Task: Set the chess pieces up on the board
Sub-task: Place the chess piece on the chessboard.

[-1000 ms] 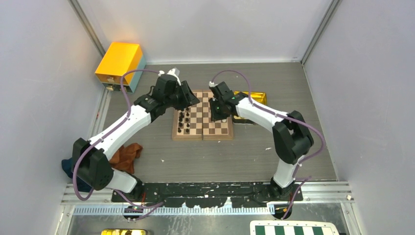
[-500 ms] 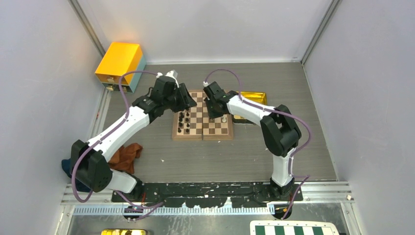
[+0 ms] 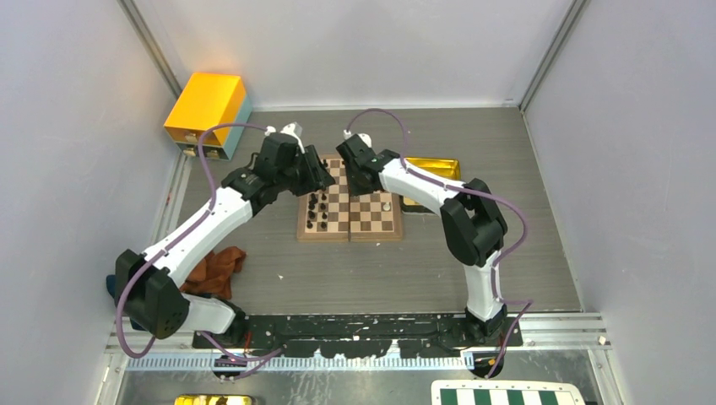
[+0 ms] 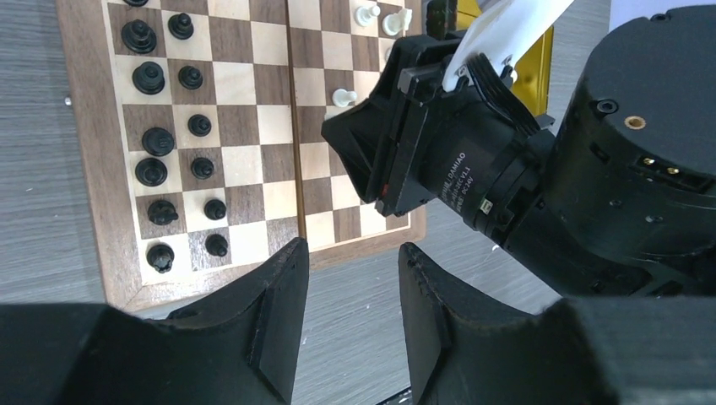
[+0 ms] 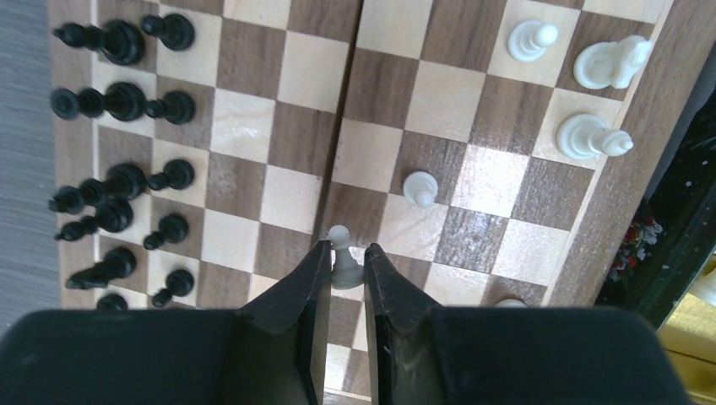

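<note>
The board lies mid-table, its brown frame and centre seam showing. Black chess pieces stand in two columns on its left side. A few white ones stand at the right: a pawn, a knight, a bishop and another pawn. My right gripper is shut on a white pawn over the seam, near the board's middle. My left gripper hangs open and empty above the board's left half.
The right arm's wrist fills the space close beside the left gripper. A shiny gold tray lies right of the board and a yellow box sits at the back left. A brown cloth lies near left. A green-and-white checkered board lies near the bottom edge.
The right gripper has travelled left across the board from its right half to the centre seam, still shut. The left gripper has drifted slightly left, still open.
</note>
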`<state>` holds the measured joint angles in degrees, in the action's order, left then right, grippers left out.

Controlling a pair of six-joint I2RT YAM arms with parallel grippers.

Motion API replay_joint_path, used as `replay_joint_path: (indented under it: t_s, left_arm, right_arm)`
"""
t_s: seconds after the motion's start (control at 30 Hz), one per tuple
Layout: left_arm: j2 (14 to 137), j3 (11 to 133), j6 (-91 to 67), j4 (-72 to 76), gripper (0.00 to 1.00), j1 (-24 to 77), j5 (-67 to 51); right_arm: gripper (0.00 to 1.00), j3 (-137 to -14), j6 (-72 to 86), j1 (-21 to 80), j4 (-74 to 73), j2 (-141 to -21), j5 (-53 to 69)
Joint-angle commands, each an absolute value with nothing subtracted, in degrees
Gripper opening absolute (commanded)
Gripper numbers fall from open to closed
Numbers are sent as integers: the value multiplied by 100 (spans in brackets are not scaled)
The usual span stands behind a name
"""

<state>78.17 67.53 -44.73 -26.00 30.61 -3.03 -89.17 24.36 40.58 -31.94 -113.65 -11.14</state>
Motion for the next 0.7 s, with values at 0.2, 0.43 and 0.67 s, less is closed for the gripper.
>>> replay_joint_path:
  t_s: [0.2, 0.43, 0.67]
  left_arm:
    - [7357, 6796, -4207, -2866, 45, 3032, -142]
    - [7221, 6742, -4163, -2977, 45, 3032, -122]
    - [7139, 6669, -4159, -3028, 47, 3032, -133]
  right_arm:
    - [1, -9261, 3627, 4202, -3486, -11454, -2112]
    - [1, -8839, 3613, 4290, -3009, -11246, -2145]
    - [8, -8775, 3640, 4355, -3060, -11309, -2162]
